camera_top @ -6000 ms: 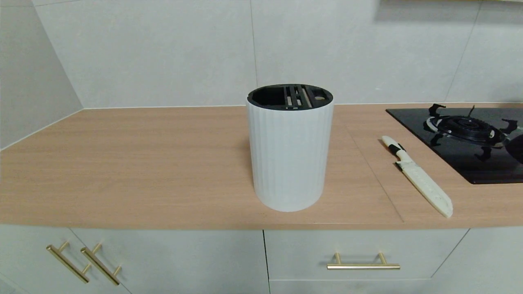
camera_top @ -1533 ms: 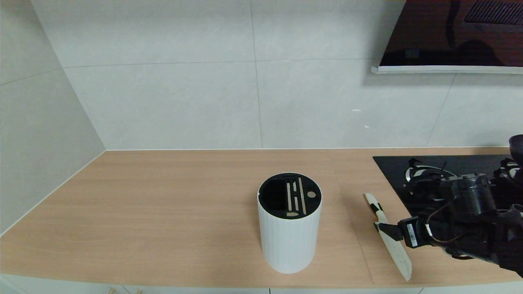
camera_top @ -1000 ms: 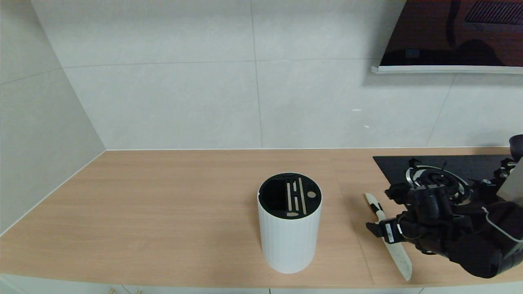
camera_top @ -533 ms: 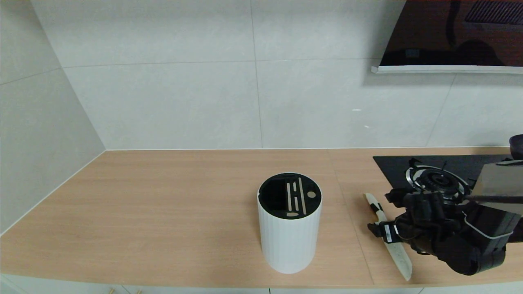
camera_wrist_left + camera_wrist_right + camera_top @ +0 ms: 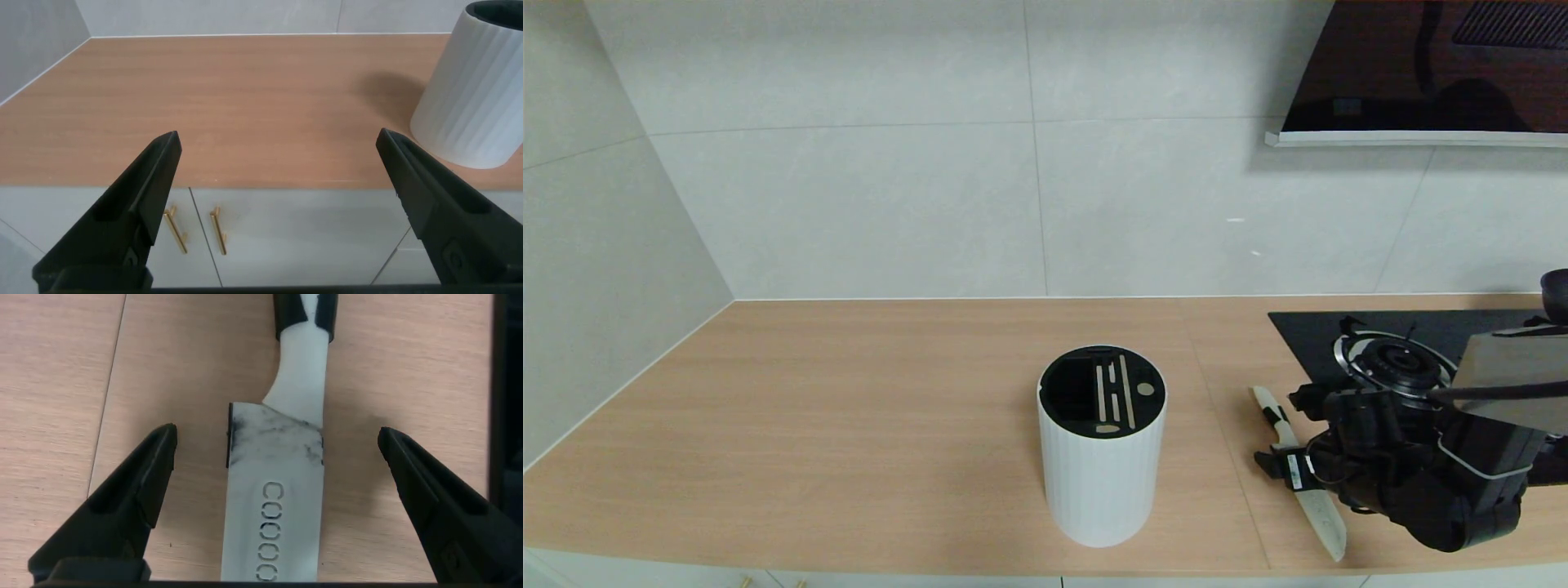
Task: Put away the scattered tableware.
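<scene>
A white ribbed knife holder [image 5: 1101, 474] with a black slotted top stands near the counter's front edge; the left wrist view catches it too [image 5: 478, 90]. To its right a pale knife [image 5: 1327, 527] lies flat with its handle pointing to the wall and its tip toward the front edge. My right gripper [image 5: 1290, 434] is open just above the knife where handle meets blade. In the right wrist view the knife [image 5: 278, 482] lies between the spread fingers [image 5: 122, 506], which do not touch it. My left gripper [image 5: 278, 212] is open and holds nothing, low in front of the counter edge.
A black gas cooktop [image 5: 1421, 343] with a burner sits right of the knife, under a dark range hood [image 5: 1421, 73]. The wooden counter [image 5: 849, 408] stretches bare to the left wall. Cabinet fronts with gold handles [image 5: 219, 233] are below the edge.
The head view has shifted since the oldest frame. My right arm came in from the right and settled much lower over the knife with its fingers spread. Knife and holder stayed put.
</scene>
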Tool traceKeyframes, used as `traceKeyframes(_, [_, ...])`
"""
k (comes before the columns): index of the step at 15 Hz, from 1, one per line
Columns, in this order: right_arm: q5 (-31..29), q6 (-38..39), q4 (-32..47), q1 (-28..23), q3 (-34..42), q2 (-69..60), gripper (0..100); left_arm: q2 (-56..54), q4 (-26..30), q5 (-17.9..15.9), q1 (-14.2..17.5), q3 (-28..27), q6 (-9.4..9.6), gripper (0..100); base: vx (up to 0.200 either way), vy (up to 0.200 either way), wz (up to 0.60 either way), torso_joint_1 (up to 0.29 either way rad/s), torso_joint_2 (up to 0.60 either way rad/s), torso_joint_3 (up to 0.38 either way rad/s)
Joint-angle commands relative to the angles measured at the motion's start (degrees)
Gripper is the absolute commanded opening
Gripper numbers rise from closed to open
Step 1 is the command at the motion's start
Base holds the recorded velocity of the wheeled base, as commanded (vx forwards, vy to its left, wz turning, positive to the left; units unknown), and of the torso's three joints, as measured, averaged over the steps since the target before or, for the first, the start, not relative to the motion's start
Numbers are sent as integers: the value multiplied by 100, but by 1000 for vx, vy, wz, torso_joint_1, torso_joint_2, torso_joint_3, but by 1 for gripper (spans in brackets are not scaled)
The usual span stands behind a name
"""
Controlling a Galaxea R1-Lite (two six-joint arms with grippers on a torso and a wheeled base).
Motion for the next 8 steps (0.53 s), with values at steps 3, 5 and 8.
traceKeyframes(3, [-12, 6, -68, -26, -31, 93, 100, 2, 0, 2, 0, 0, -1, 100, 0, 0, 0, 0, 0, 0])
traceKeyframes(5, [-3, 6, -68, -35, -31, 102, 0, 2, 0, 2, 0, 0, -1, 100, 0, 0, 0, 0, 0, 0])
traceKeyframes(8, [-12, -3, -68, -43, -4, 84, 0, 2, 0, 2, 0, 0, -9, 100, 0, 0, 0, 0, 0, 0])
